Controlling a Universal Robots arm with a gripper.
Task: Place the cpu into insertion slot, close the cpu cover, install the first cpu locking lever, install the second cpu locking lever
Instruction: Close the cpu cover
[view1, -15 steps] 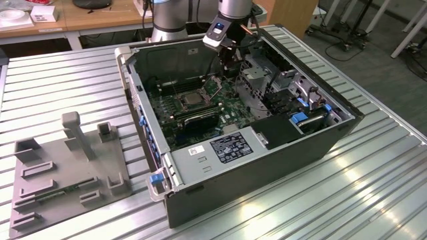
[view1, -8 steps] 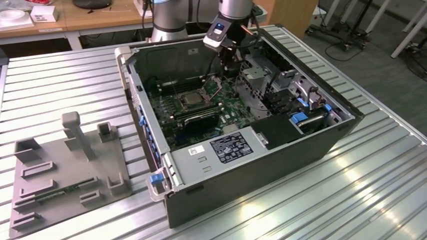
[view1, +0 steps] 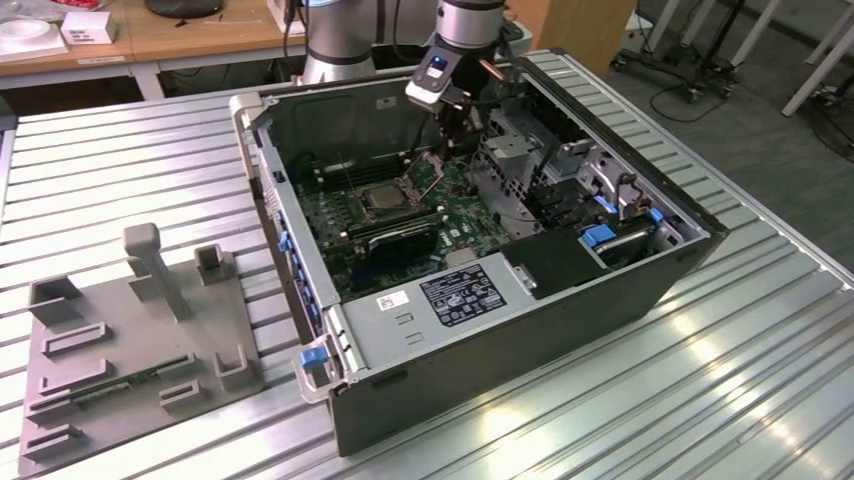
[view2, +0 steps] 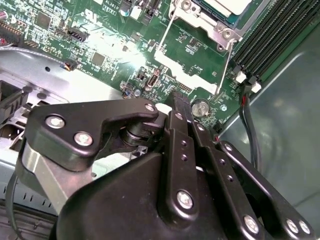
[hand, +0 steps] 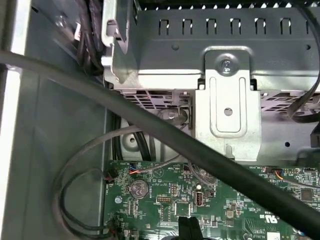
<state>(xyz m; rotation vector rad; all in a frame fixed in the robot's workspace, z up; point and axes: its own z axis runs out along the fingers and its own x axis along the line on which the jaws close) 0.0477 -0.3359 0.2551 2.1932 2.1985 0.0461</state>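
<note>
Your open computer case (view1: 534, 330) lies flat on the ribbed tabletop (view1: 747, 400), and the arm reaches down into it over the green board (view2: 190, 50). The pincer (view2: 181, 102) hangs just above the board, fingers pressed together, with nothing between them that I can make out. From it, the socket (view1: 380, 200) lies toward the exterior view's left and a bit nearer the camera, close but not underneath. The cpu (view2: 227, 5) sits in there with the cover (view2: 205, 22) swung open; can't tell if it's fully down. Key bit: the open cover's metal frame runs from the socket's edge straight toward the pincer tips, ending near the coin battery (view2: 201, 106). Room's tight, with memory slots (view2: 270, 40) right alongside the cover and the case wall just past them.
</note>
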